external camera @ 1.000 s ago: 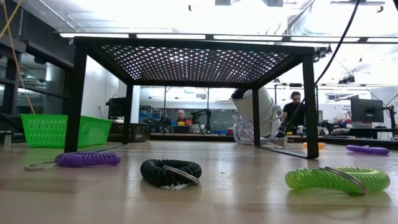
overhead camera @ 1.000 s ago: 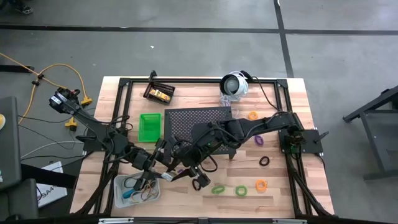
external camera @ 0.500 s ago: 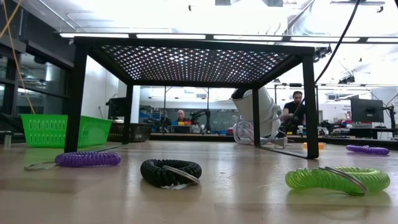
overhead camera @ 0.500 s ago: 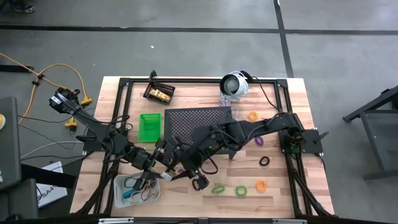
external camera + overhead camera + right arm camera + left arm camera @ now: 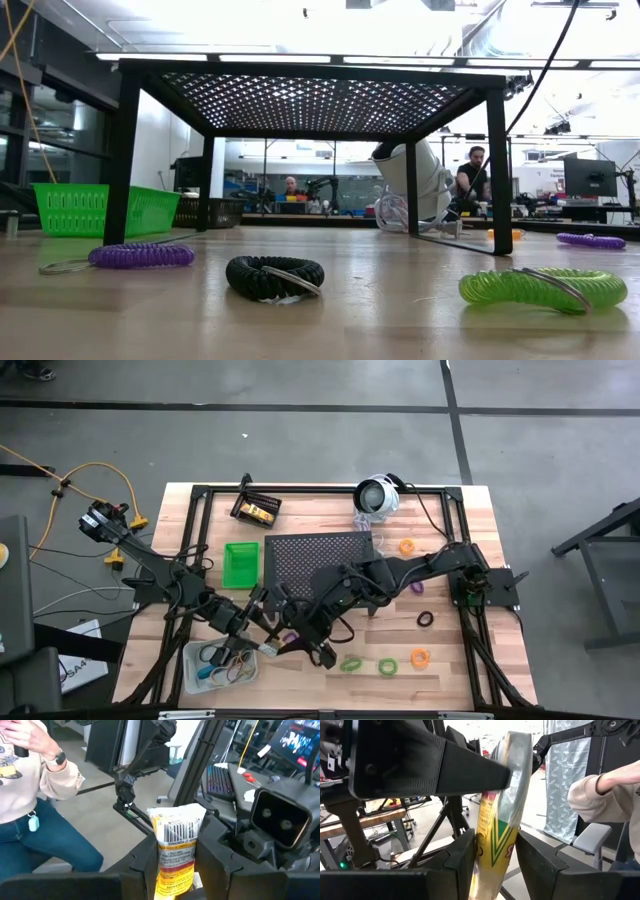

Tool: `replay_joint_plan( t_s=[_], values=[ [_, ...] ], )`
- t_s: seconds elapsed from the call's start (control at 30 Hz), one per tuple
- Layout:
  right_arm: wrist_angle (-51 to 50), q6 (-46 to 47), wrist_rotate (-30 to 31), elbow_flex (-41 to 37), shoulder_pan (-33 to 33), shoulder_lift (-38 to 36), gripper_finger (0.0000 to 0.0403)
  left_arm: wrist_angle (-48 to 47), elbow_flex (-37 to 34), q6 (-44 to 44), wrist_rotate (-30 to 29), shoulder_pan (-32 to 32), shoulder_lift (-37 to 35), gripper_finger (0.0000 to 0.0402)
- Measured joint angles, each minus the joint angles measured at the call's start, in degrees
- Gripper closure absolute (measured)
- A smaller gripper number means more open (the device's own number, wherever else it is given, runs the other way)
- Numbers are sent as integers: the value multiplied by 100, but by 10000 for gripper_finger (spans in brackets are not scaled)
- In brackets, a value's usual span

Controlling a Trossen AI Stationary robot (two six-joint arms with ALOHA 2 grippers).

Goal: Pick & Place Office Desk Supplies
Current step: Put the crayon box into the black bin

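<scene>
Two grippers clamp one small yellow packet (image 5: 497, 825) between them: the left gripper (image 5: 262, 644) has its fingers (image 5: 462, 857) closed on one end, and the right gripper (image 5: 300, 643) pinches the barcode end (image 5: 176, 847) of the same packet. They meet above the table's front edge, just beside the clear bin (image 5: 192, 660), which holds tangled loops. Farther along the front lie two green coils (image 5: 350, 663), an orange coil (image 5: 419, 658) and a black coil (image 5: 425, 619). Behind the arms stand the green bin (image 5: 240, 563), the black bin (image 5: 255, 510) and the perforated stand (image 5: 300, 550). A seated person's sleeve (image 5: 592, 795) shows beyond the table.
</scene>
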Motion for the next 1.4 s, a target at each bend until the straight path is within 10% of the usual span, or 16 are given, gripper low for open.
replay_joint_plan(
  t_s=[0.67, 1.4],
  values=[
    [53, -274, 145, 0, 22, 0, 321, -19, 0, -24, 72, 0, 0, 269],
    [53, -138, 125, 0, 20, 0, 293, -28, 0, -20, 71, -2, 7, 356]
  ],
)
